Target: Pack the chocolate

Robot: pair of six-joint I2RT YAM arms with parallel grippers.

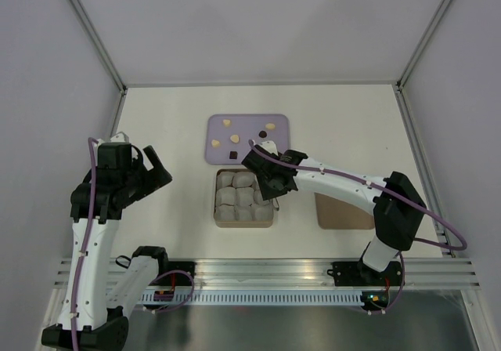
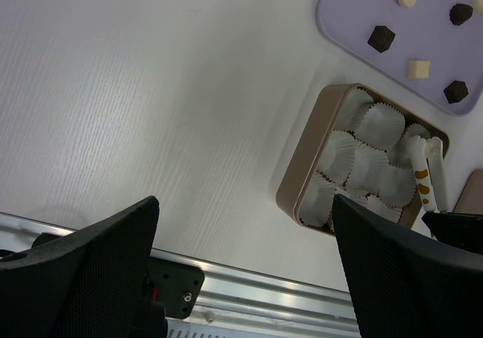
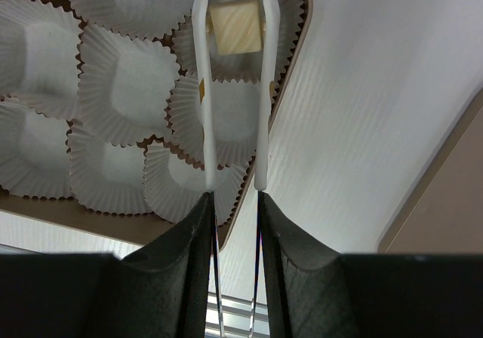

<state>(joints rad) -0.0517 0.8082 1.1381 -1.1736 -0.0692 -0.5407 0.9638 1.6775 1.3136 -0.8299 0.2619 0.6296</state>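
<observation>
A purple tray point(image 1: 246, 141) holds loose chocolate: cream pieces point(image 1: 234, 138) and dark squares point(image 1: 233, 155); they also show in the left wrist view point(image 2: 381, 38). In front of it stands a tan box point(image 1: 270, 219) lined with white paper cups point(image 3: 128, 81). My right gripper point(image 3: 232, 198) is shut on white-tipped tongs point(image 3: 200, 89) over the box's right side point(image 1: 274, 182). A cream square chocolate point(image 3: 235, 27) sits between the tong tips, in a corner cup; I cannot tell whether it is gripped or resting. My left gripper point(image 1: 156, 171) is open and empty, left of the box.
A tan lid point(image 1: 344, 211) lies right of the box, and its edge shows in the right wrist view point(image 3: 453, 195). An aluminium rail point(image 1: 266, 276) runs along the near table edge. White walls enclose the table on three sides.
</observation>
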